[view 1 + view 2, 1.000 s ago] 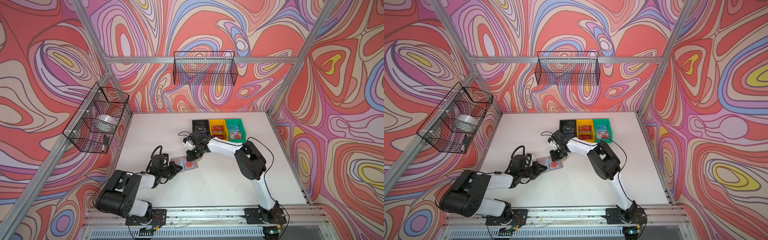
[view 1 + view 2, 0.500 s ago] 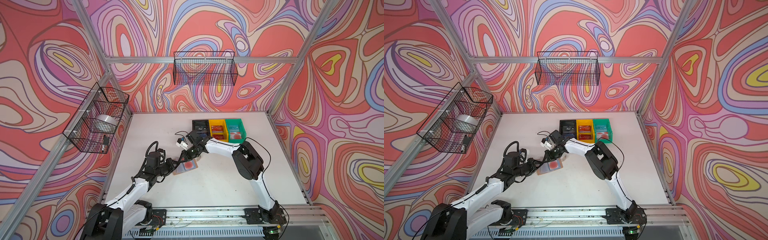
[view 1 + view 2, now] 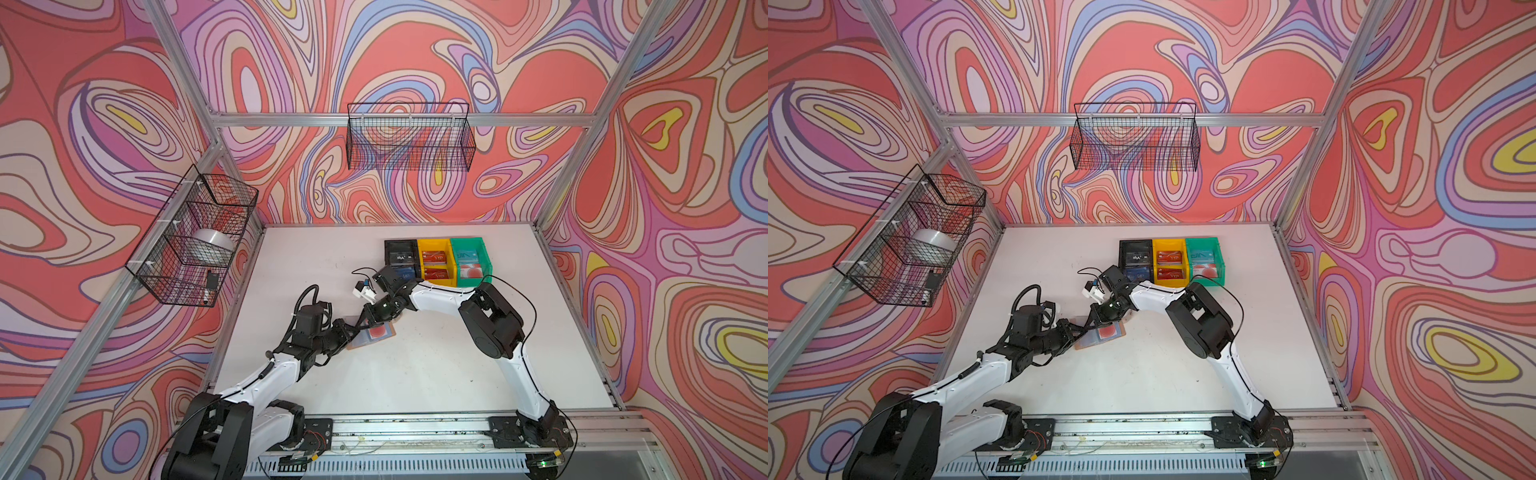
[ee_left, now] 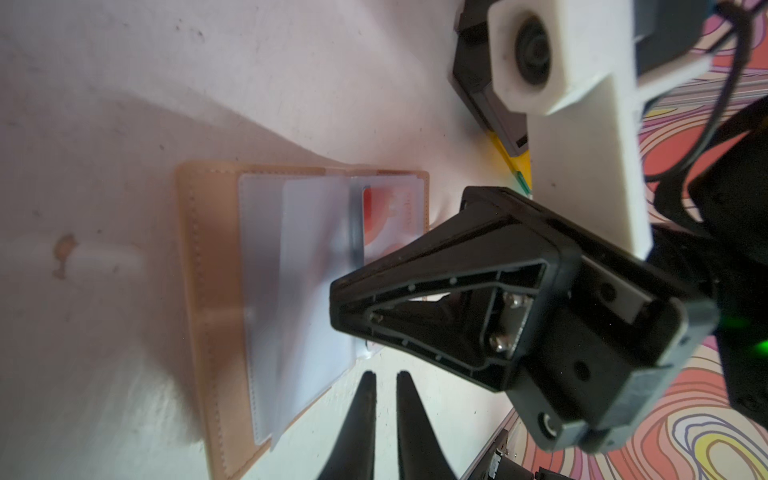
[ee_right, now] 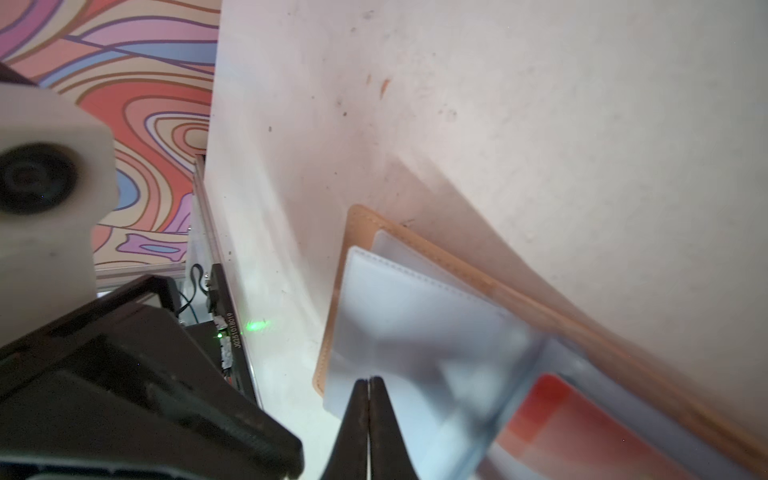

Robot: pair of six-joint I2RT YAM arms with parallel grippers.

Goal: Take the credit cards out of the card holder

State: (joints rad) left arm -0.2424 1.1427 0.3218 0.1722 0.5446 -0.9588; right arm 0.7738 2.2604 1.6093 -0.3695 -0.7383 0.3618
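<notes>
while the left claw [image 4: 386,376] hovered barely parted and empty beside the open card holder [image 4: 208,291] on the tabletop [image 3: 415,374], the right claw [image 5: 369,380] sat shut over its clear sleeves [image 4: 307,249], with the red-circle card [image 4: 376,220] tucked inside.

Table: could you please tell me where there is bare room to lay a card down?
Free: the stretch of table between holder and front rail, and the strip left of the bins. Crowded: around the holder, where left gripper and right gripper meet.
</notes>
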